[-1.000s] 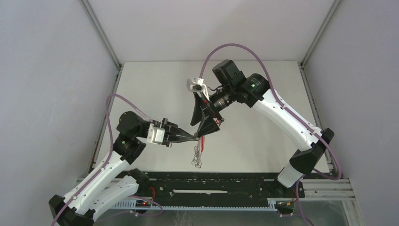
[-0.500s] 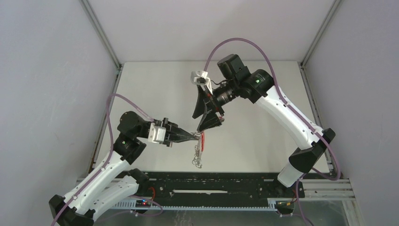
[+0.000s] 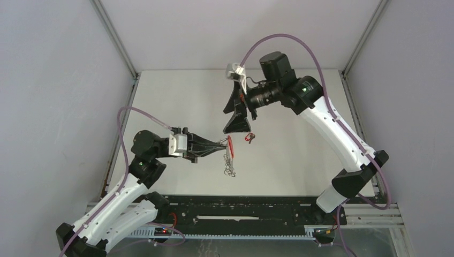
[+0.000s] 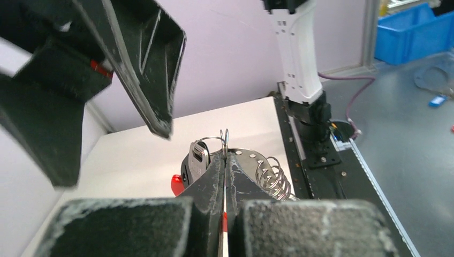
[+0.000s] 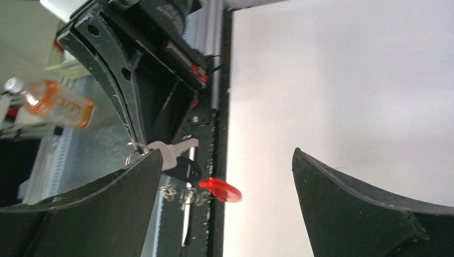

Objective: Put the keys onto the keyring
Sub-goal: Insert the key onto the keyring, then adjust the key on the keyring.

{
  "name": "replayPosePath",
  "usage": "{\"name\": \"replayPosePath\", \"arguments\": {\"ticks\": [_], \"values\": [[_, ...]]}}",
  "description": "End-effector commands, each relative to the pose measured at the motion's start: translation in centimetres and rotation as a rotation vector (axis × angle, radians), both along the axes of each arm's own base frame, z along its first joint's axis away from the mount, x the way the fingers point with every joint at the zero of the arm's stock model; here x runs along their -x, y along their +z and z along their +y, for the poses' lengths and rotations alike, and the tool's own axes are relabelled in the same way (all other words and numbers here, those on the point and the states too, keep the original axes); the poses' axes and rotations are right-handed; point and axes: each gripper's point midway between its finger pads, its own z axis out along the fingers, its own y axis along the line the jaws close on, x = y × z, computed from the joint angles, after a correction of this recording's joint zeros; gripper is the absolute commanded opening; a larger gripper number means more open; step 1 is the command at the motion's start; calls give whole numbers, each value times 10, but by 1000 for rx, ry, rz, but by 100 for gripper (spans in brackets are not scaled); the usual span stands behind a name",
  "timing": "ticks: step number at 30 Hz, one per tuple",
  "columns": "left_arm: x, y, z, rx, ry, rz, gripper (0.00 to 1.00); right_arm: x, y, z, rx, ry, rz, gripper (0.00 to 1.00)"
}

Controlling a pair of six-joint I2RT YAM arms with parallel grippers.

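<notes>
Small wire rings dangle in a chain below the keyring [image 4: 225,140], pinched tight in my left gripper [image 3: 224,143] above the tabletop [image 3: 187,96]; my right gripper [image 3: 227,122] gapes empty nearby, and threading looks unfinished.

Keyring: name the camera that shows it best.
Left wrist: the keyring stands as a thin loop just above the shut left gripper, close up. Top external shows only its red strap; the ring is too small. Right wrist shows a key, no clear ring.
</notes>
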Motion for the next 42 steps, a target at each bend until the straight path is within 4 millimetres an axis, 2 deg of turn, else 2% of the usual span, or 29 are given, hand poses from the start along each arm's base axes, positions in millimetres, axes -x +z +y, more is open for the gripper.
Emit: {"name": "replayPosePath", "arguments": {"ticks": [1,4,6,11,16,23,27,33,42], "values": [[-14,19,11,105,143,43,0,-11,72,-25,-155,-161,-199,100],[-15,25,13,126,165,62,0,-5,87,-36,-215,-186,-294,100],[-19,30,15,147,194,84,0,6,88,-38,-243,-151,-299,100],[-22,40,16,180,208,104,0,40,68,-32,-245,-37,-309,93],[-18,43,16,180,188,106,0,61,54,-21,-203,38,-373,86],[-9,38,13,138,140,98,0,61,45,-11,-204,108,-413,63],[-8,37,13,128,132,98,0,56,35,-4,-168,99,-440,54],[-9,39,12,127,135,96,0,60,26,-1,-140,113,-452,51],[-8,39,12,124,126,91,0,54,13,2,-93,93,-459,49]]}}
